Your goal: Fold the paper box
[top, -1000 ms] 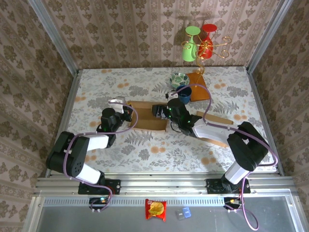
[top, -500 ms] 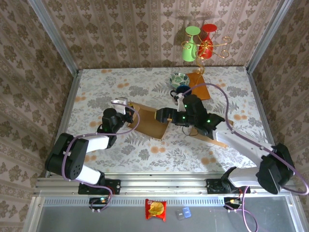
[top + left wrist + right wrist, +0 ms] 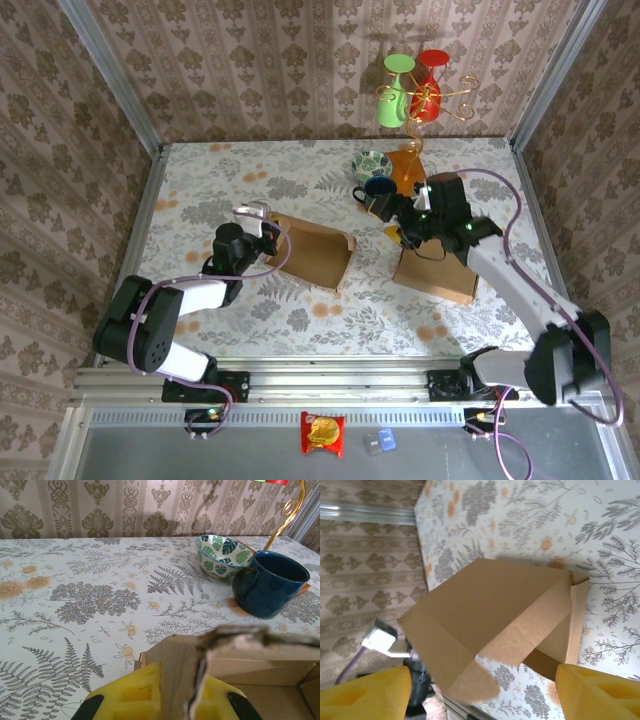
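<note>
Top external view puts the brown cardboard paper box in the middle of the worktop, left claw clamped on its left flap, right claw spread empty just right of it; anchor firmly, then press the raised panel along its crease.

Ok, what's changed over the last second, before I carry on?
The right gripper has backed off to the right, away from the right end of the paper box, jaws open. The box has skewed slightly. The left gripper stays shut on its left edge; mug and bowl unmoved.
</note>
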You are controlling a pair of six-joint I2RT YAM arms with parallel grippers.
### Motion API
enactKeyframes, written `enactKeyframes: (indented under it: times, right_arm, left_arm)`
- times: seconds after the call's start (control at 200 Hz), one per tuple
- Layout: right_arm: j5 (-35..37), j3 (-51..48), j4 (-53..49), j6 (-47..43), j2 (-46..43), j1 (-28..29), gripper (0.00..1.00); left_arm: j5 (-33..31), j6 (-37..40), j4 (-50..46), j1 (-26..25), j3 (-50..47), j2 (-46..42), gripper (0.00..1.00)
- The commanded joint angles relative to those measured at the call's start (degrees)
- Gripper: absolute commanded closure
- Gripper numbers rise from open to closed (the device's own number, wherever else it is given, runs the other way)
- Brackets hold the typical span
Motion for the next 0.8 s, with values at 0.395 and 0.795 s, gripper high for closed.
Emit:
enactKeyframes:
  times: [0.395, 0.795]
  right_arm:
    - [-7.5, 5.9, -2.4, 13.2, 17.3, 4.1, 0.49]
    - [-7.0, 7.1, 3.5, 18.2, 21.1, 5.4, 0.51]
  left_arm:
    - [1.0, 0.4, 2.3, -0.7, 2.8, 1.7, 1.0]
    - [1.1, -0.6, 3.5, -1.4, 2.9, 3.2, 1.0]
